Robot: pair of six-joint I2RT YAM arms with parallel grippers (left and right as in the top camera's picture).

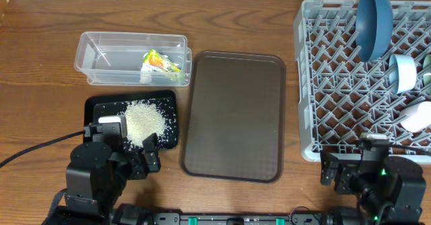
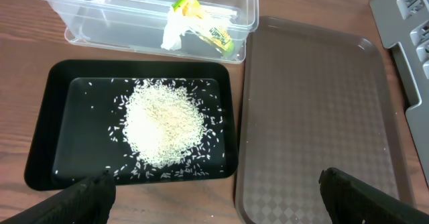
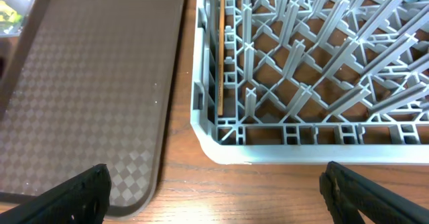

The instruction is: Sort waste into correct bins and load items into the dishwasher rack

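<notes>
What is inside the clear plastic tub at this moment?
The clear tub holds the crumpled snack wrapper, with the white tissue pressed against it at the right end. The left part looks bare. Anything beneath the wrapper is covered.

I am looking down on a brown wood-grain table (image 1: 40,110) that fills the overhead view. Four things sit directly on it. In the upper left stands a clear plastic tub (image 1: 91,56), its long side across the frame. Just below it lies a shallow black tray (image 1: 94,107), with a thin strip of wood showing between them. At the centre lies a larger brown serving tray (image 1: 232,117), its long side running up the frame. Its left rim is just beside both the tub and the black tray, and I cannot tell whether they touch. On the right the grey dishwasher rack (image 1: 316,83) runs off the frame edge, with a band of wood between it and the serving tray. A black cable (image 1: 34,151) crosses the table at lower left.
</notes>
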